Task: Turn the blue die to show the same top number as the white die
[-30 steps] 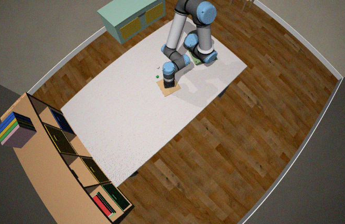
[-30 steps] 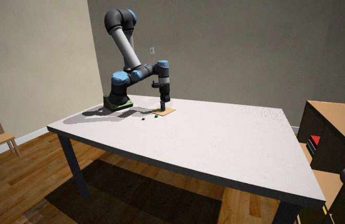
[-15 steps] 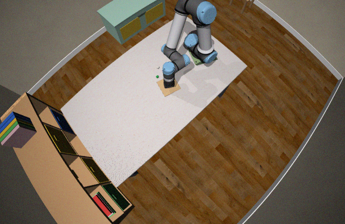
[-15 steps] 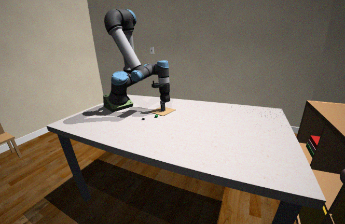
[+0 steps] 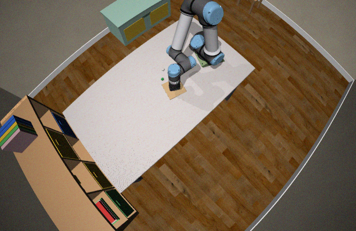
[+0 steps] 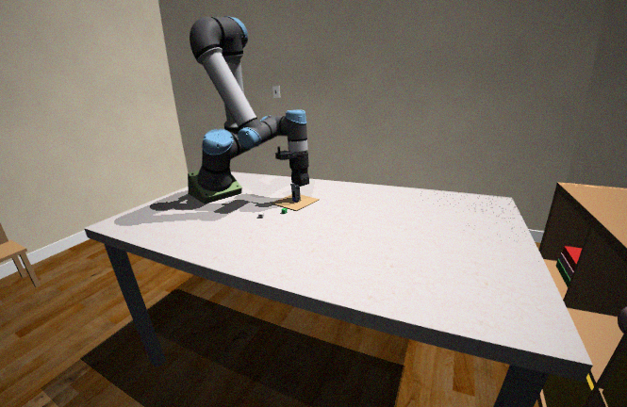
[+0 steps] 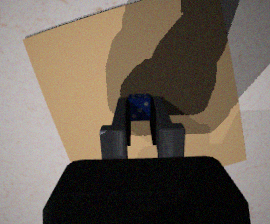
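Observation:
The blue die [image 7: 140, 107] sits between my gripper's [image 7: 142, 129] two fingers, over the tan mat [image 7: 135, 76]. The fingers press on its two sides, so the gripper is shut on it. In the exterior view the gripper [image 6: 295, 192] points straight down at the mat [image 6: 297, 202], and I cannot tell whether the die touches the mat. In the top view the gripper [image 5: 174, 86] hides the blue die. The white die [image 5: 163, 69] [image 6: 259, 216] lies further off on the table.
The arm's green base [image 6: 213, 188] stands on the table behind the mat. A wooden shelf unit [image 5: 61, 168] stands off the table's far end, and a green cabinet [image 5: 137, 17] beside the table. The arm's shadow falls across the mat.

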`<state>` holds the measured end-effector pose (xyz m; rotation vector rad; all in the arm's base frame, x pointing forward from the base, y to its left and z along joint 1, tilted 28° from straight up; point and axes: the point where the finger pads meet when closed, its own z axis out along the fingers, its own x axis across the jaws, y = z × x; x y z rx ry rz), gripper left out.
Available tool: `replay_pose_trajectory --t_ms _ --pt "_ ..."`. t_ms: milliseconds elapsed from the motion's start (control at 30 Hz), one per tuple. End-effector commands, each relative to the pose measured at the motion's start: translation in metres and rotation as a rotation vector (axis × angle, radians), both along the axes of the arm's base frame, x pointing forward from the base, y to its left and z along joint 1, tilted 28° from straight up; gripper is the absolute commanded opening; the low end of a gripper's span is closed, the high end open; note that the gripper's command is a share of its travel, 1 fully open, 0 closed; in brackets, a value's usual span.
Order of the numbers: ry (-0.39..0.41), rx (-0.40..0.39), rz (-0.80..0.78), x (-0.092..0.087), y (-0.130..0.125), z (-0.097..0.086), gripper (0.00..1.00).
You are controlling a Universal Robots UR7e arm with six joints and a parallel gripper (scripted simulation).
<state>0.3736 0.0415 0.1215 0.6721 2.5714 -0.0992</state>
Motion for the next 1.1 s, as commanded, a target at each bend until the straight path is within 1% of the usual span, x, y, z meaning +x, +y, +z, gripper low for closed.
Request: replay_pose_trajectory --t_ms 0,200,400,467,667,800,933,1067 --pt "0.003 0.001 -0.001 -0.002 0.000 0.001 0.34" --pt "0.003 0.001 -0.001 -0.009 0.003 0.015 0.34" --pt "0.003 0.001 -0.001 -0.020 0.008 0.038 0.34" --pt "0.003 0.001 -0.001 -0.020 0.008 0.038 0.34" --pt "0.003 0.001 -0.001 -0.032 0.013 0.064 0.34" --pt "0.003 0.001 -0.001 -0.039 0.016 0.077 0.34" --pt "0.003 0.001 -0.001 -0.042 0.018 0.085 0.34" --pt "0.003 0.001 -0.001 -0.043 0.018 0.086 0.34"
